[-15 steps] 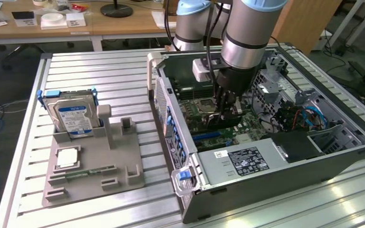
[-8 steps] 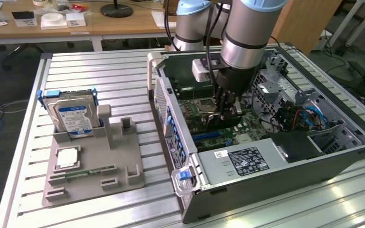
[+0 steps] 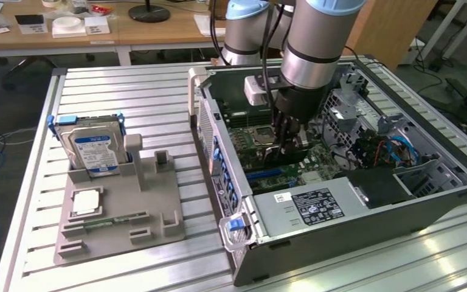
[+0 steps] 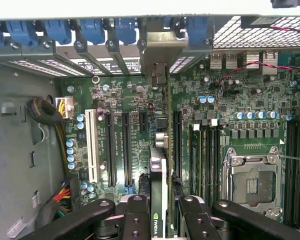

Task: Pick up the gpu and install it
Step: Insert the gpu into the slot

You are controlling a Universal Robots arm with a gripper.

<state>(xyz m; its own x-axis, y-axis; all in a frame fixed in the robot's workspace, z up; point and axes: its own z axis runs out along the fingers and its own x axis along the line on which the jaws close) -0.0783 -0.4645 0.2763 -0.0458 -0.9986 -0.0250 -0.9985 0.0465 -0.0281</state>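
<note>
Ribbed bare aluminium for the bench [image 3: 128, 91], satin with pale glare. Dark grey painted sheet metal on the case [image 3: 363, 234]. Matt grey plastic for the holder [image 3: 124, 228]; silver metal and a glossy blue-white label on the drive [image 3: 94, 152]. Glossy green lacquer on the motherboard [image 4: 135, 100], shiny blue plastic on the clips [image 4: 92, 27]. Green board and black plastic cooler, glossy sticker, on the gpu [image 4: 158, 172]. Matt black on the pincer [image 4: 162, 207], smooth grey metal on the arm [image 3: 311, 48].

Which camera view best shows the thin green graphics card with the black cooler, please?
The wrist view: the thin green graphics card stands edge-on, gripped in the hand, over the green motherboard and its slots. The exterior view shows it as a dark strip below the hand, mostly hidden.
</note>
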